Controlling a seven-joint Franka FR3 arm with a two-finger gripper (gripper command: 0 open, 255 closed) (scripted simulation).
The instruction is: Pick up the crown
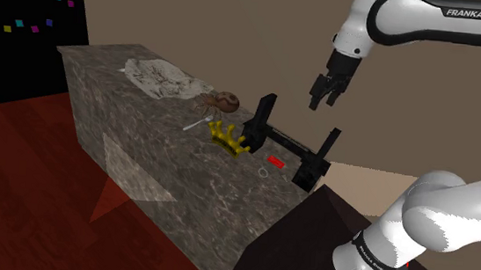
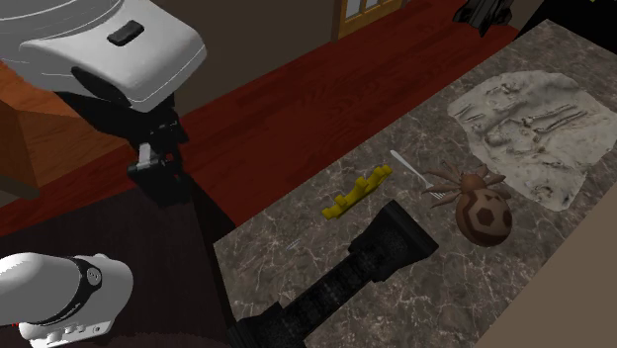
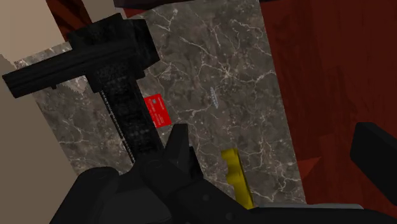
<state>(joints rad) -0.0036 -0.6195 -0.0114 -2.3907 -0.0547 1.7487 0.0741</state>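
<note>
The reaching step is the one in hand, and the grasp is not yet begun. The pincer (image 1: 325,98) is hanging in the air above the desk (image 1: 153,162) with its fingers standing apart and nothing between them. The crown (image 1: 228,138), a small yellow spiked band, is lying on the stone top near the desk's long edge. It is well apart from the pincer, lower and toward the shoulder view's left. A black clamp-like frame (image 1: 284,142) is sitting just beside it. In the wrist view that frame is lying to the left of the crown, with a small red tag (image 1: 275,161) lying nearby. As I judge it, the next move is asking for a sideways carry past the frame until the fingers are straddling the crown. A straight descent with the fingers kept wide would follow. The risk is clipping the frame or nudging the fork (image 1: 197,123) on the crown's other side.
</note>
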